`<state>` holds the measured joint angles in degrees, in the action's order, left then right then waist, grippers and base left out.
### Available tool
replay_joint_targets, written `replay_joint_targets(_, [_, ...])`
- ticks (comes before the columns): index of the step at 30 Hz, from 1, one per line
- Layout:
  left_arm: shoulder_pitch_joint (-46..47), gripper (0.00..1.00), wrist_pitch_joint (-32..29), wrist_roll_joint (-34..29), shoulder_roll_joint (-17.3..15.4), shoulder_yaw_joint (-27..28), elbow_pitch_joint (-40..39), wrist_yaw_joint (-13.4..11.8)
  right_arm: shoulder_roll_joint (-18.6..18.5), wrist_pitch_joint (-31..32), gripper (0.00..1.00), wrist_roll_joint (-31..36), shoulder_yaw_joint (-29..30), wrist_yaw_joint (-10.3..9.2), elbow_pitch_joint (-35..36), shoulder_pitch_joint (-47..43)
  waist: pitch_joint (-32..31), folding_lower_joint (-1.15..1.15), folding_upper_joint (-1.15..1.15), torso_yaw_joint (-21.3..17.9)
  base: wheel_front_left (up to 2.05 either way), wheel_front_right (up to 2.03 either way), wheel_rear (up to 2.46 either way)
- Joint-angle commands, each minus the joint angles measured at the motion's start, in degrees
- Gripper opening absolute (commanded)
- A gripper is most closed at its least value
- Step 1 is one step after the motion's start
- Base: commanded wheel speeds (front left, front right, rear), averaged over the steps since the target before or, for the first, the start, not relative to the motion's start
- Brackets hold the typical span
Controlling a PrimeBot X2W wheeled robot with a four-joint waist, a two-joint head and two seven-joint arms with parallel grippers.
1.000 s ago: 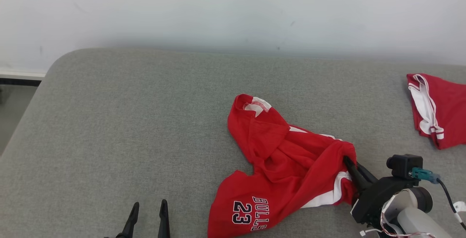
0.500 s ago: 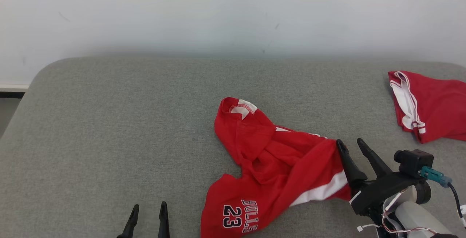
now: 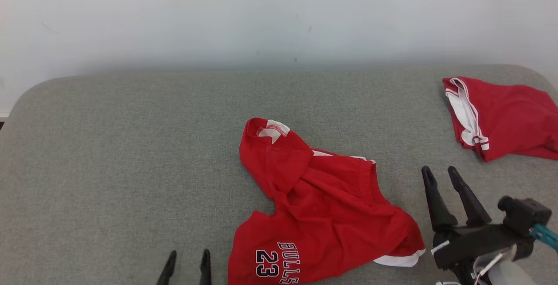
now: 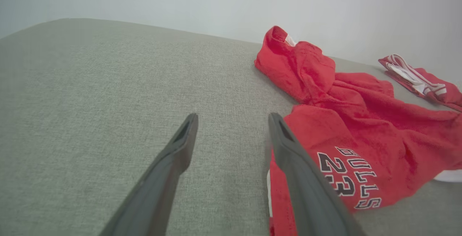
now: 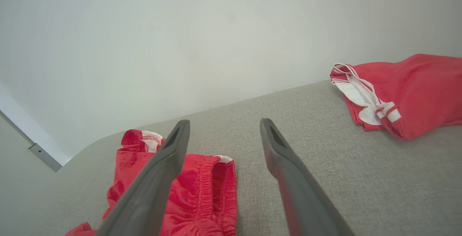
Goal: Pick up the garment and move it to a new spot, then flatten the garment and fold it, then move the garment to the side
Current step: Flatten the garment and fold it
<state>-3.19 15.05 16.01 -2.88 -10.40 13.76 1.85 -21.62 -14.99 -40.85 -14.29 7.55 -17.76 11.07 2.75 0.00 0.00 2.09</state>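
Observation:
The garment (image 3: 322, 206) is a pair of red shorts with white trim and "BULLS 23" print, lying crumpled on the grey cushioned surface (image 3: 130, 154), centre right. It also lies to the right in the left wrist view (image 4: 346, 120) and low left in the right wrist view (image 5: 195, 192). My right gripper (image 3: 441, 173) stands open just right of the garment, apart from it, nothing between its fingers (image 5: 162, 171). My left gripper (image 3: 188, 256) is open at the bottom edge, left of the garment's printed leg, with its right finger (image 4: 299, 178) close to the cloth.
A second red garment with white trim (image 3: 501, 117) lies folded at the far right of the surface, seen too in the right wrist view (image 5: 400, 91). A pale wall (image 3: 279, 15) runs behind. The surface's left half is bare grey fabric.
My right gripper has opened, let go of the garment's edge and drawn back to the right. The released cloth still lies crumpled. The head camera has swung right.

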Motion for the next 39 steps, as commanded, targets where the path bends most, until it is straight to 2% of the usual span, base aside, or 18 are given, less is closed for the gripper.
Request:
replay_joint_targets(1, [-1.1, 1.00, 0.2, -0.9, 0.0, -0.8, 0.3, 0.7, 1.4, -0.2, 1.00, 1.8, 1.8, -0.11, 1.5, -2.1, -0.2, 0.00, 0.00, -0.2, 0.00, 0.00, 0.00])
replay_joint_targets(9, [-2.9, 1.00, 0.2, -2.5, 0.0, -5.5, 2.5, 3.0, 8.2, -0.2, 1.00, 7.8, 9.7, -0.11, 6.8, -9.6, -0.2, 0.00, 0.00, -0.5, 0.00, 0.00, 0.00])
replay_joint_targets(15, [-2.1, 1.00, 0.2, -1.2, 0.0, -7.1, 5.4, 3.2, 12.5, -0.2, 1.00, 9.9, 12.7, -0.11, 8.1, -13.1, -0.2, 0.00, 0.00, -1.0, 0.00, 0.00, 0.00])
replay_joint_targets(24, [1.9, 1.00, 0.2, -0.3, 0.0, -8.6, 11.6, 3.2, 13.8, -0.2, 1.00, 16.6, 9.1, -0.11, 9.0, -13.8, 0.2, 0.00, 0.00, -1.8, 0.00, 0.00, 0.00])
replay_joint_targets(32, [4.6, 1.00, 0.2, 0.5, 0.0, -9.1, 16.5, 3.3, 15.1, -0.2, 1.00, 18.6, 7.7, -0.11, 8.8, -13.0, 1.2, 0.00, 0.00, -2.0, 0.00, 0.00, 0.00])
replay_joint_targets(33, [5.1, 0.67, 0.2, 0.7, 0.0, -9.2, 16.9, 3.4, 15.2, -0.2, 1.00, 18.5, 7.5, -0.11, 8.7, -12.8, 1.3, 0.00, 0.00, -2.0, 0.00, 0.00, 0.00])
replay_joint_targets(35, [5.8, 0.27, 0.2, 1.2, 0.0, -9.7, 17.5, 3.5, 15.4, -0.2, 1.00, 18.6, 7.4, -0.11, 8.7, -12.7, 1.3, 0.00, 0.00, -2.1, 0.00, 0.00, 0.00])
replay_joint_targets(36, [6.2, 0.00, 0.2, 1.2, 0.0, -10.0, 17.3, 3.6, 15.4, -0.2, 1.00, 18.6, 7.3, -0.11, 8.7, -12.6, 1.3, 0.00, 0.00, -2.1, 0.00, 0.00, 0.00])
replay_joint_targets(39, [6.7, 0.00, 0.2, 0.8, 0.0, -10.1, 16.1, 3.2, 15.5, -0.2, 1.00, 18.7, 7.4, -0.11, 8.9, -12.7, 1.4, 0.00, 0.00, -1.9, 0.00, 0.00, 0.00])
